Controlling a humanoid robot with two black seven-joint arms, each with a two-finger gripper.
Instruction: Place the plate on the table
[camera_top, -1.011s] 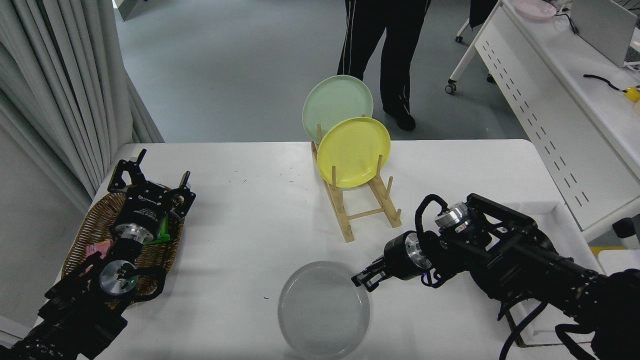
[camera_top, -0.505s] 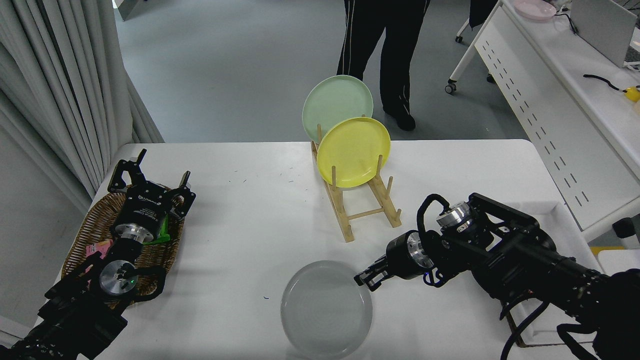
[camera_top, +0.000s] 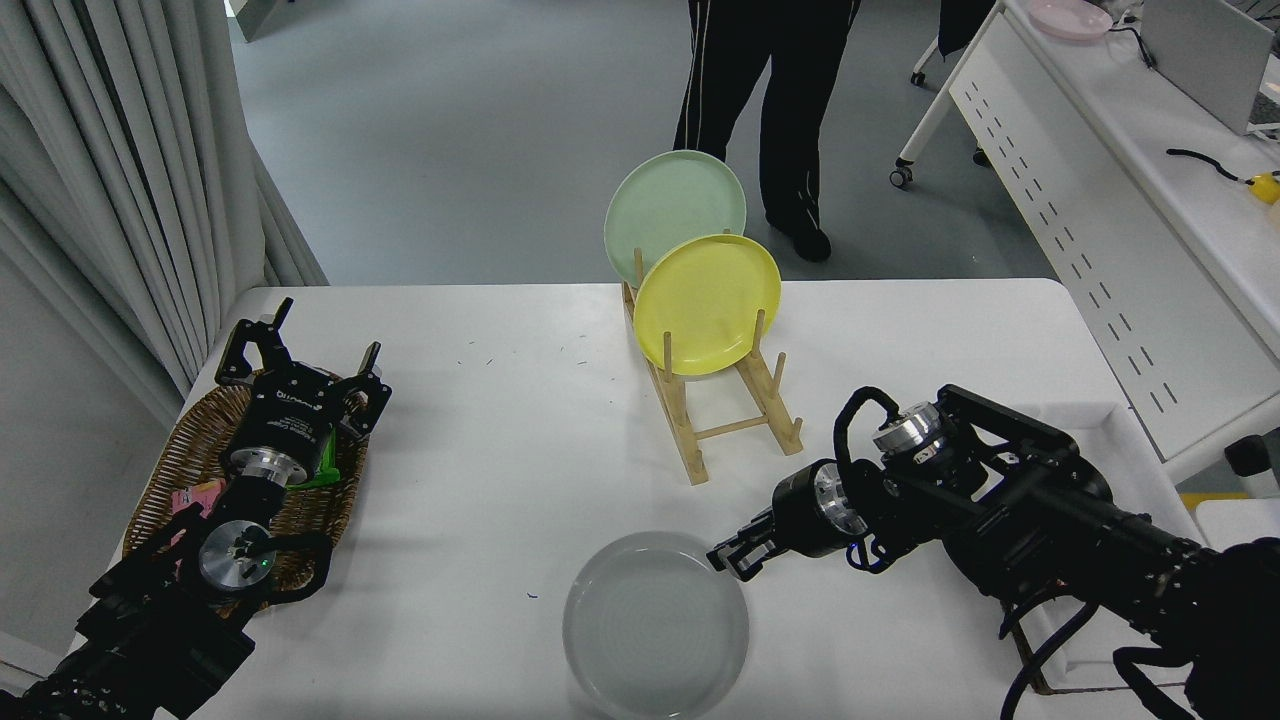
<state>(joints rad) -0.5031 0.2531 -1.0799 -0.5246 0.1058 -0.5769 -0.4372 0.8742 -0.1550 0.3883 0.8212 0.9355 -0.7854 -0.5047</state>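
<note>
On my feed the table (camera_top: 480, 470) carries the plate (camera_top: 655, 625) flat near its front edge, my right gripper (camera_top: 733, 556) pinched on the plate's far right rim, and my left gripper (camera_top: 300, 365) parked spread over the basket (camera_top: 185, 455).

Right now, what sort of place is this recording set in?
Probably a robotics lab or office: a white perforated-panel desk on wheels, grey floor-length curtains, and a person standing beyond the white rectangular table.
</note>
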